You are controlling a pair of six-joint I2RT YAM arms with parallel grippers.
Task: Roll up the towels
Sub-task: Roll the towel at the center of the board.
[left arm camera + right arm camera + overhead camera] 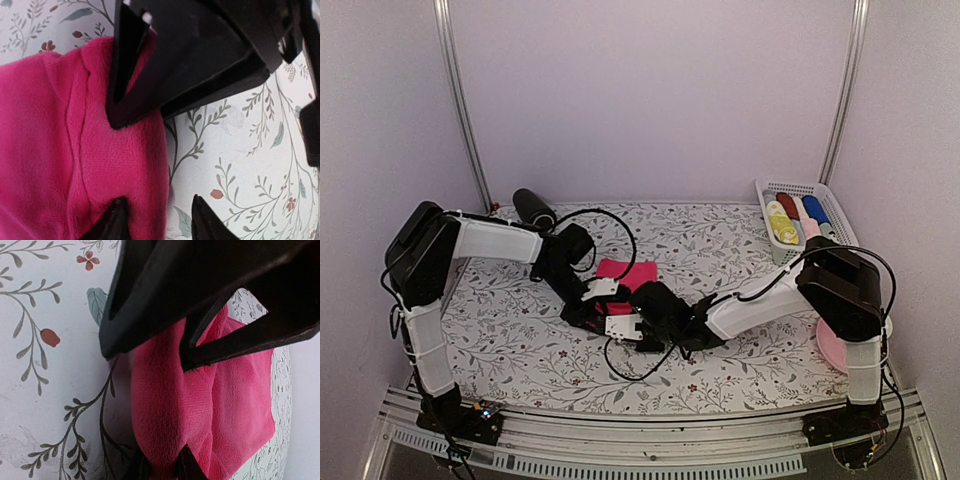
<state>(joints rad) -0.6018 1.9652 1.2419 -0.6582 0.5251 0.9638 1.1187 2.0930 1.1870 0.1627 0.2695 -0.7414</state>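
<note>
A hot pink towel point(628, 268) lies on the floral table near the middle, its near edge folded into a thick rolled lip. In the left wrist view my left gripper point(160, 222) is open astride that lip: one fingertip point(117, 222) rests on the towel point(45, 150), the other on the bare table. In the right wrist view my right gripper point(164, 467) is shut on the towel's rolled lip point(165, 405). From above, the left gripper point(605, 300) and the right gripper point(645, 300) meet close together at the towel's near edge, hiding it.
A white basket point(832, 195) at the back right holds yellow, red, blue and pale rolled towels. A black cylinder point(533, 207) lies at the back left. A pink plate point(832, 348) sits at the right edge behind the right arm. Black cables loop near the grippers.
</note>
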